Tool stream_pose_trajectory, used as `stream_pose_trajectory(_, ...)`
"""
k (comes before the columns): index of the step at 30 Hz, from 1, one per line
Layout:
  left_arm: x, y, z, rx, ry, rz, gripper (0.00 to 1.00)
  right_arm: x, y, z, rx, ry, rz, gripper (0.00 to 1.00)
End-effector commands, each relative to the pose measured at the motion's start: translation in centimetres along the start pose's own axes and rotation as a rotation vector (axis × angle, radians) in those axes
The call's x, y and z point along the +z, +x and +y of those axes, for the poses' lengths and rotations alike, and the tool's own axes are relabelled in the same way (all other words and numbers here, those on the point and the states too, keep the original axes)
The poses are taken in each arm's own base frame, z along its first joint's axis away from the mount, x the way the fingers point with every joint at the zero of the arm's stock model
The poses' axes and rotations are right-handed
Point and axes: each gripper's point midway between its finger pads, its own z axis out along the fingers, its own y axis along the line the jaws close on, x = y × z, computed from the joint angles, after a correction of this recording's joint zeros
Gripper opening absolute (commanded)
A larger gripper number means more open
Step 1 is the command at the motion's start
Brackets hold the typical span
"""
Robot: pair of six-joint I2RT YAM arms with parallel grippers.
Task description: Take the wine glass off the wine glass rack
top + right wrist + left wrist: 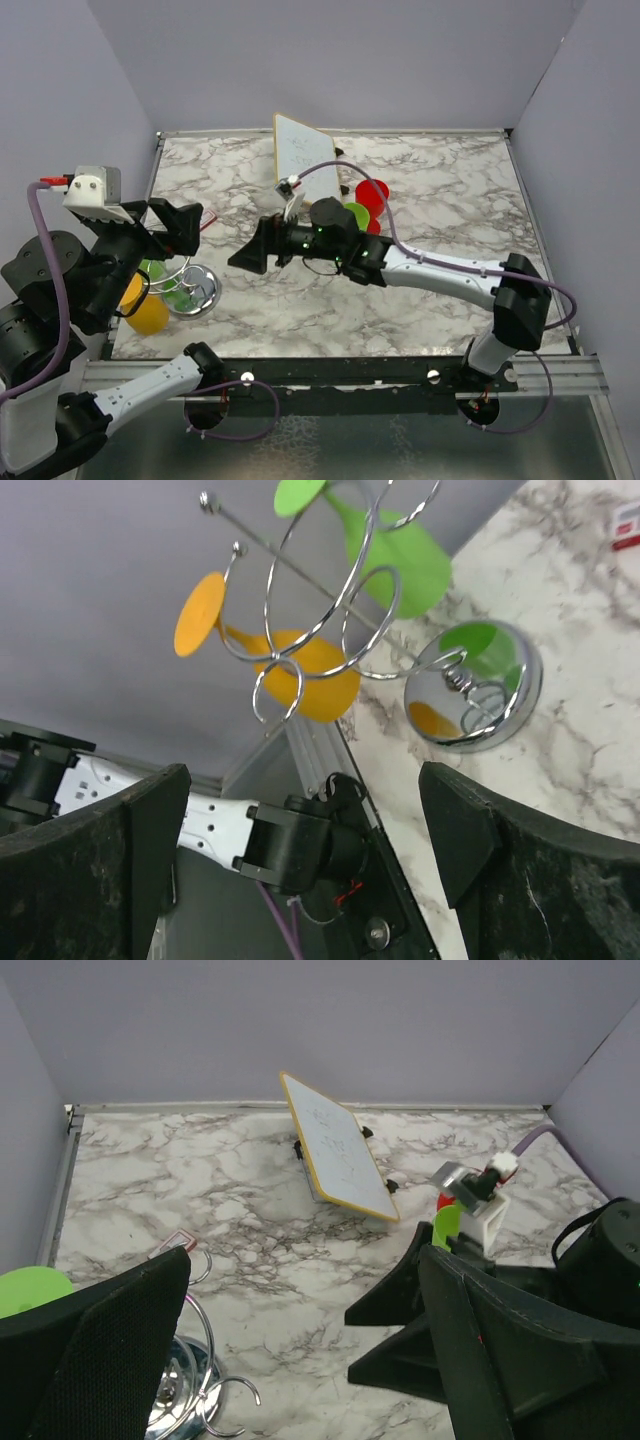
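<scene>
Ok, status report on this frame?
Open, empty: left gripper, right gripper. Orange wine glass, green wine glass hang on wine glass rack. Left gripper close by rack.

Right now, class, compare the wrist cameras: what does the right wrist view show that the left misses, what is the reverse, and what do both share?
Only the right wrist view: the orange wine glass and the green wine glass's bowl, hanging in the wire loops. Only the left wrist view: the tilted white board. Both: the wine glass rack's chrome base and the marble table.
</scene>
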Motion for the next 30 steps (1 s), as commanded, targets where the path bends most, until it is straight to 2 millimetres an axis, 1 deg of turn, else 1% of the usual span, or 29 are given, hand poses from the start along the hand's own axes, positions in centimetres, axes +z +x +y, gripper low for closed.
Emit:
stream_pose_trajectory(1, -0.9, -0.3, 1.0, -0.012, -0.026, -0.014, 0.99, 2.7, 2.0, 1.2, -0.035, -0.007, 0.000, 0.99)
stream_pose_trajectory(5, -1.2, -0.3, 1.1, -0.019, -0.023, -0.018, 0.99, 4.1, 5.3, 1.5, -0.082, -0.025, 0.046, 1.00)
stream_pose_trajectory(6, -1.2, -0.3, 1.1, -0.020, -0.022, -0.018, 0.99, 4.3, 5.5, 1.4, -0.095, -0.023, 0.043, 1.00)
stream_pose_trajectory(8, -1.3, -0.3, 1.1, -0.020, -0.019, -0.018, 0.99, 4.7, 6.8, 2.4, -0.121, -0.042, 0.049, 1.00)
stream_pose_trajectory(11, -1.3, -0.3, 1.1, -0.014, -0.021, -0.017, 0.99, 5.3, 7.6, 3.4, -0.152, -0.066, 0.037, 0.99)
stream_pose_trajectory(13, -1.4, -0.5, 1.2, -0.016, -0.021, -0.022, 0.99, 6.0, 7.8, 3.9, -0.173, -0.062, 0.023, 0.96)
stream_pose_trajectory(15, -1.5, -0.8, 1.1, -0.021, -0.016, -0.028, 0.99, 6.8, 7.9, 3.4, -0.184, -0.026, 0.012, 0.94)
stream_pose_trajectory(20, -1.7, -1.2, 1.1, -0.027, -0.010, -0.038, 0.99, 8.5, 7.7, 2.9, -0.256, 0.041, -0.031, 0.93)
stream_pose_trajectory(24, -1.6, -1.1, 0.9, -0.028, -0.006, -0.033, 0.99, 9.9, 7.0, 2.2, -0.328, 0.126, -0.082, 0.89)
stream_pose_trajectory(30, -1.4, -0.7, 0.7, -0.029, -0.001, -0.023, 0.99, 11.2, 5.8, 1.2, -0.394, 0.200, -0.125, 0.83)
